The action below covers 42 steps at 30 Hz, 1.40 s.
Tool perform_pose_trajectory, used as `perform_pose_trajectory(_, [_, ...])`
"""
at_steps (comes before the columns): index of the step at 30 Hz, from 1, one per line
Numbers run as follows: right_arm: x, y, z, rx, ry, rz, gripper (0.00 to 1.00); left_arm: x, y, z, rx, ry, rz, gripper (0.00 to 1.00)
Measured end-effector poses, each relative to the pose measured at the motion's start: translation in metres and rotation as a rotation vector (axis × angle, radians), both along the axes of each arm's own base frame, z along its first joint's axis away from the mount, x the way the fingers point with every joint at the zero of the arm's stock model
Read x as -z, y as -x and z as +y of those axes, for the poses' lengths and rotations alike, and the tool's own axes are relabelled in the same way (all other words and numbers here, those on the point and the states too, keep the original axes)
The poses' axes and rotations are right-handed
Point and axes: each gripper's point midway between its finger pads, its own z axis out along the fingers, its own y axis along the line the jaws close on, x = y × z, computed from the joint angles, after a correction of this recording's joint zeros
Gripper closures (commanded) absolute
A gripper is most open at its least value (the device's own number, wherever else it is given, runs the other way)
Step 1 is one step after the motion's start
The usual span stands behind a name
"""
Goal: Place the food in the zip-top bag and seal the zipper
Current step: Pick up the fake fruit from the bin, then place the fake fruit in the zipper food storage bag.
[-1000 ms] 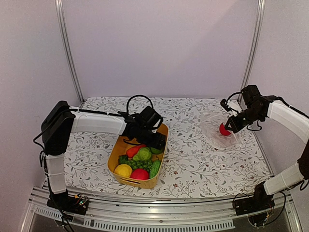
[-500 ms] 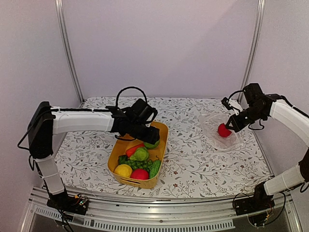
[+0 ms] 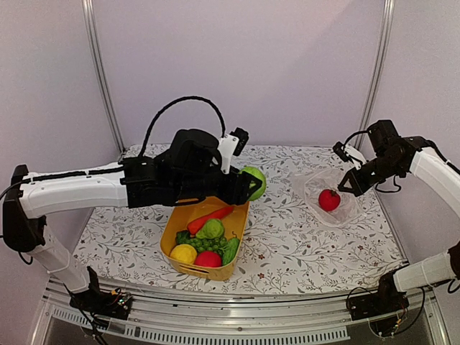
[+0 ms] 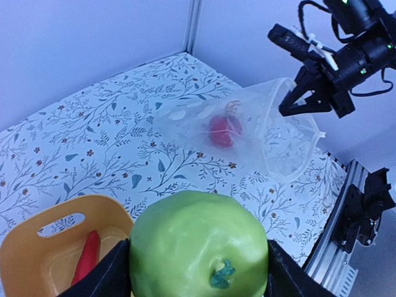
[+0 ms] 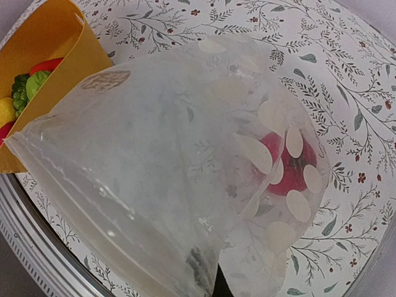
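Pale walls are enclosing a floral-patterned worktop (image 3: 287, 244), which is carrying everything shown. Left arm (image 3: 79, 190) is stretching from the near left corner toward the middle. Yellow basket (image 3: 167, 241) is sitting by the middle of the near edge and is holding the remaining food (image 3: 205, 241): yellow, red and green pieces and a red chili. Zip-top bag (image 3: 316, 188) is lying toward the far right corner, its closed end resting on the worktop. Its rim is hanging raised from the right end effector (image 3: 353, 183), whose fingers are pressing together on it. Green fruit (image 3: 254, 180) is hanging in the air above the basket's far right corner, with the left end effector (image 3: 243, 188) pinching it from both sides. Red fruit (image 3: 329, 200) is resting inside the bag. The zipper (image 5: 93, 197) is standing unsealed.

Judged from this, the coming move is carrying the green fruit into the bag. The bag is lying to the right of the left end effector, well apart from it. Its long axis is running from raised mouth to closed end, and the mouth appears to be gaping toward the near edge and the basket side.
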Motion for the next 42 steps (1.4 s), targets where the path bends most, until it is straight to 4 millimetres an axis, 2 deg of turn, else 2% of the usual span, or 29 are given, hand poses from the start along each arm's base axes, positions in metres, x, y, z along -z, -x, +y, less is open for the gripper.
perform_pose_trajectory(5, [-0.002,0.009,0.006,-0.023,-0.034,0.035,1.0,-0.03,0.038,-0.038,0.149,0.097,-0.105,0.53])
perform_pose_trajectory(8, [-0.01,0.011,0.01,-0.035,-0.057,0.036,1.0,-0.048,0.059,-0.061,0.237,0.17,-0.167,0.53])
perform_pose_trajectory(12, [-0.019,0.009,0.015,-0.046,-0.086,0.035,1.0,-0.051,0.073,-0.1,0.317,0.213,-0.202,0.54])
perform_pose_trajectory(17, [-0.023,0.009,0.02,-0.057,-0.116,0.049,1.0,-0.037,0.067,-0.153,0.335,0.208,-0.215,0.54])
perform_pose_trajectory(22, [-0.027,0.013,0.025,-0.072,-0.141,0.063,1.0,-0.025,0.04,-0.187,0.229,0.181,-0.235,0.47])
perform_pose_trajectory(24, [-0.028,0.014,0.026,-0.075,-0.148,0.066,1.0,-0.016,0.028,-0.193,0.175,0.155,-0.244,0.43])
perform_pose_trajectory(26, [-0.029,0.015,0.026,-0.078,-0.152,0.07,1.0,-0.004,0.016,-0.197,0.118,0.114,-0.25,0.34])
perform_pose_trajectory(29, [-0.028,0.015,0.025,-0.073,-0.149,0.074,1.0,0.015,-0.001,-0.193,0.019,0.04,-0.262,0.17])
perform_pose_trajectory(32, [-0.028,0.016,0.025,-0.07,-0.15,0.08,1.0,0.026,-0.011,-0.184,-0.05,-0.013,-0.278,0.09])
perform_pose_trajectory(38, [-0.027,0.017,0.026,-0.06,-0.156,0.089,1.0,0.016,-0.011,-0.187,-0.047,0.011,-0.31,0.06])
perform_pose_trajectory(42, [-0.024,0.014,0.026,-0.053,-0.15,0.102,1.0,0.004,0.003,-0.185,0.01,0.069,-0.331,0.07])
